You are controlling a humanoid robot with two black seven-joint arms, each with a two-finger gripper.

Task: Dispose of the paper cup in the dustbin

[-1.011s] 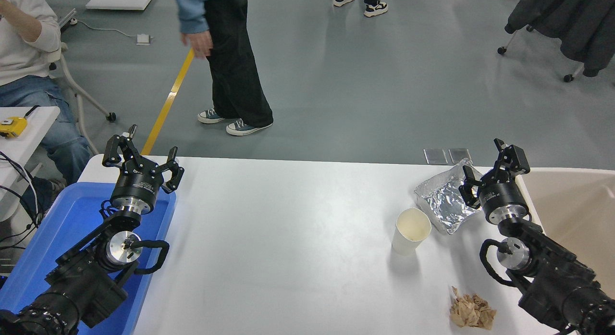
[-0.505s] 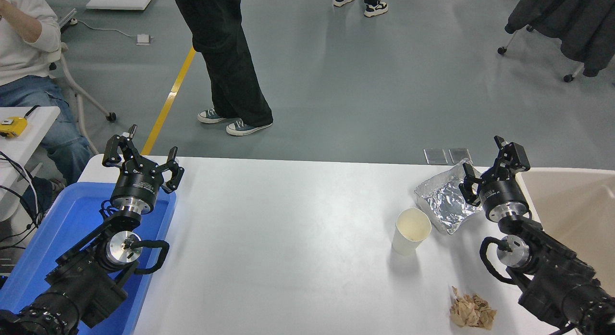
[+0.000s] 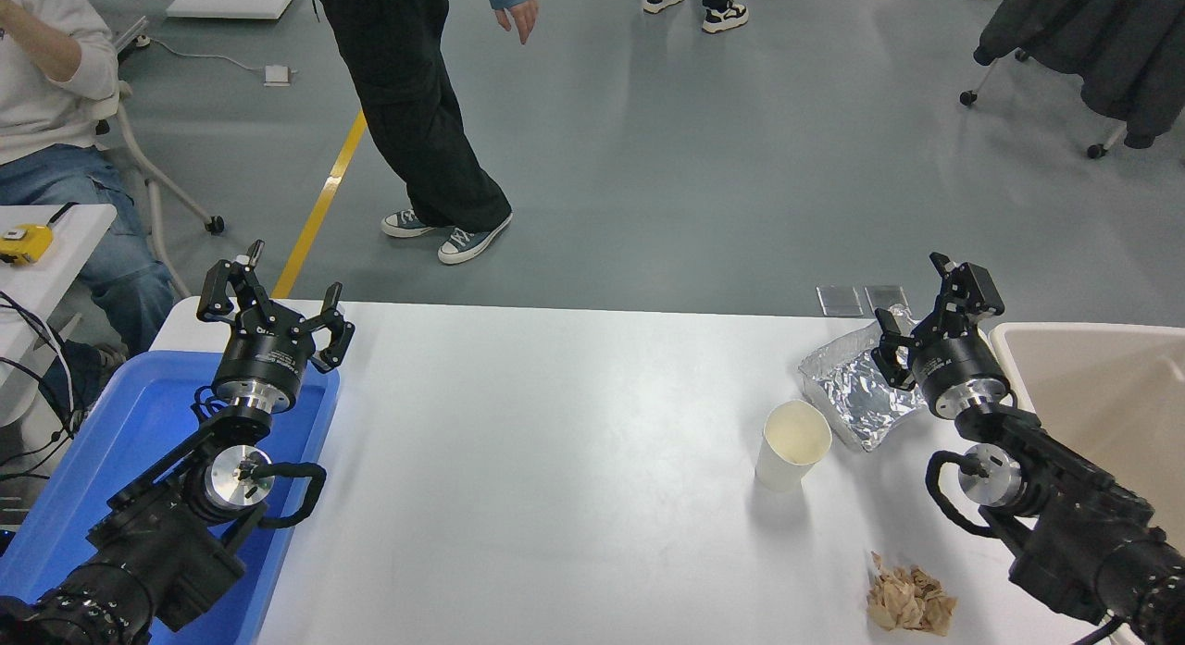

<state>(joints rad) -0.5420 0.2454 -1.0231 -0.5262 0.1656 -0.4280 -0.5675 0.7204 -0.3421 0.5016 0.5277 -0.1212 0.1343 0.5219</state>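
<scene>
Since a second ago, right end effector (image 3: 926,321) shifted left and farther back over foil tray (image 3: 856,395), fingers spread wide and empty; cup (image 3: 792,446) upright on desk (image 3: 555,460) near bin (image 3: 1092,386), judged light, thin-walled, crushable, best gripped gently mid-wall.

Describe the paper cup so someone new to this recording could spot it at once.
Start at the large beige plastic dustbin at the white table's right edge and move left past the crinkled silver foil tray. The small white tapered paper cup stands upright just left of it, the only smooth, open-topped item there, unlike the crumpled brown paper scrap nearer the camera.
</scene>
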